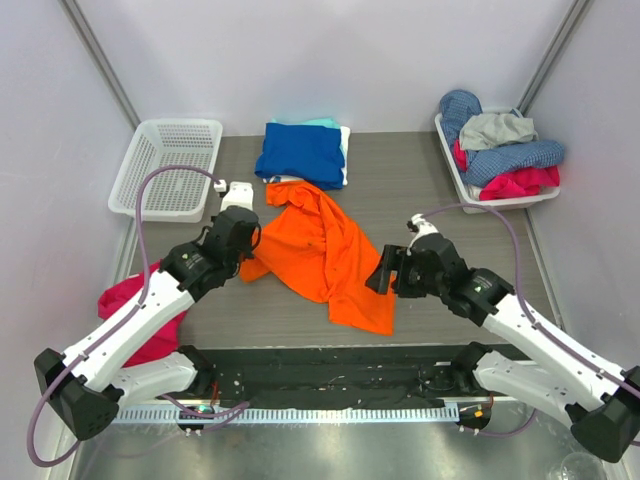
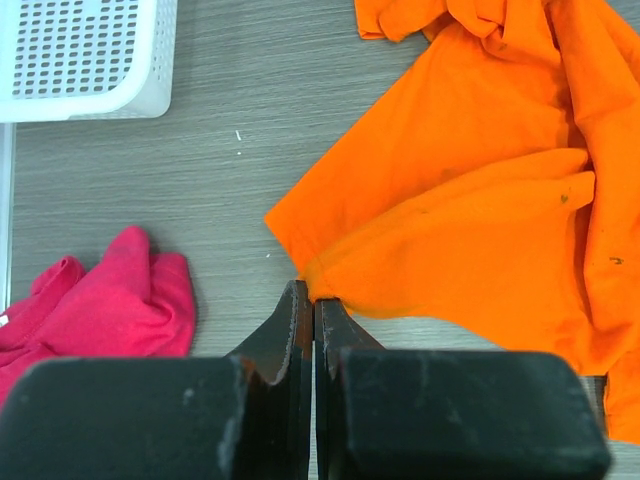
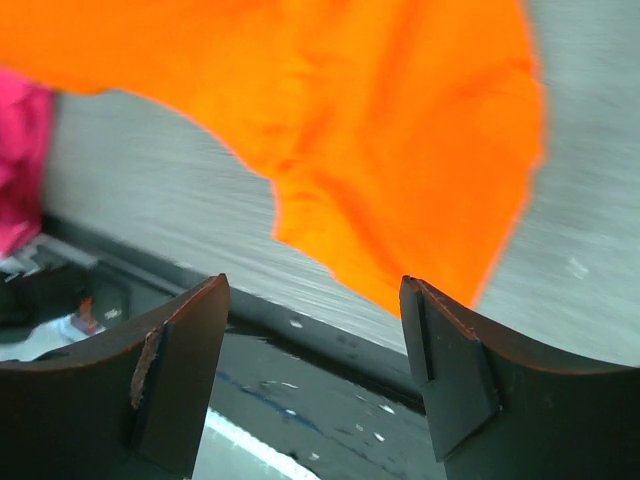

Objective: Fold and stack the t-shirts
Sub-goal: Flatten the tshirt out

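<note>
The bright orange t-shirt (image 1: 322,250) lies crumpled and spread in the middle of the table. My left gripper (image 1: 248,262) is shut on its left corner; in the left wrist view the closed fingertips (image 2: 314,296) pinch the orange t-shirt's (image 2: 480,200) edge. My right gripper (image 1: 379,274) is open and empty just right of the shirt's lower edge; in the right wrist view its jaws (image 3: 315,288) stand wide apart, with the orange cloth (image 3: 350,120) beyond them. A folded royal blue t-shirt (image 1: 300,152) lies at the back on pale teal and white cloth (image 1: 340,128).
A white perforated basket (image 1: 165,165) stands at the back left, also in the left wrist view (image 2: 80,55). A white tray (image 1: 452,160) heaped with clothes stands at the back right. A magenta cloth (image 1: 150,315) lies at the left edge. A black strip (image 1: 330,365) runs along the table's front.
</note>
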### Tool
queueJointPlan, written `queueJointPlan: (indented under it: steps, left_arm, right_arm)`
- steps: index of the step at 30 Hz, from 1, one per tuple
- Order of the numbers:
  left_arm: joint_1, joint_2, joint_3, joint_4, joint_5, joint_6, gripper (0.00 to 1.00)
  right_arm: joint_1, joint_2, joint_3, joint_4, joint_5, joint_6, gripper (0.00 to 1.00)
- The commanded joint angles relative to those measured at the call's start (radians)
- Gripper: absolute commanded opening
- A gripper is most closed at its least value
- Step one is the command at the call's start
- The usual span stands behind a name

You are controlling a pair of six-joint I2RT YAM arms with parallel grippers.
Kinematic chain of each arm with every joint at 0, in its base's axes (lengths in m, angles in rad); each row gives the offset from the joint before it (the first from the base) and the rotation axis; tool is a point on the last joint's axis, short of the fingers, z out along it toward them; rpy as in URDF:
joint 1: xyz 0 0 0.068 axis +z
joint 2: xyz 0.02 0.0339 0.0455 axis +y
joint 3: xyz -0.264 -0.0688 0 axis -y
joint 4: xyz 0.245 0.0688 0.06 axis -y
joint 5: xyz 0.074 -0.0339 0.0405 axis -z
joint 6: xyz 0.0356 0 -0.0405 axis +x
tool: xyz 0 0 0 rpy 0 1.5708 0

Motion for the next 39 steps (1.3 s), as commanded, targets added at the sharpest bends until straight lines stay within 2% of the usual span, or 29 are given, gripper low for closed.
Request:
queueJointPlan:
  steps: [1,10,23,31,39]
  left_arm:
    - [0.012,-0.012,0.024,0.03,0.028,0.03,0.0]
    - [0.015,-0.006,0.02,0.051,0.091,0.028,0.0]
    - [0.015,-0.04,-0.028,0.065,0.127,0.008,0.0]
    - [0.015,-0.074,-0.052,0.054,0.144,-0.004,0.0]
    - [0.015,-0.092,-0.065,0.046,0.143,-0.007,0.0]
  right_arm:
    - [0.002,-0.015,-0.023,-0.208,0.186,0.106,0.76]
    - [0.041,-0.012,-0.117,-0.277,0.221,0.272,0.69]
    - [0.21,0.16,-0.212,-0.108,0.233,0.429,0.57]
    - [0.213,0.214,-0.241,-0.03,0.284,0.452,0.46]
    - [0.213,0.274,-0.25,0.016,0.284,0.447,0.39]
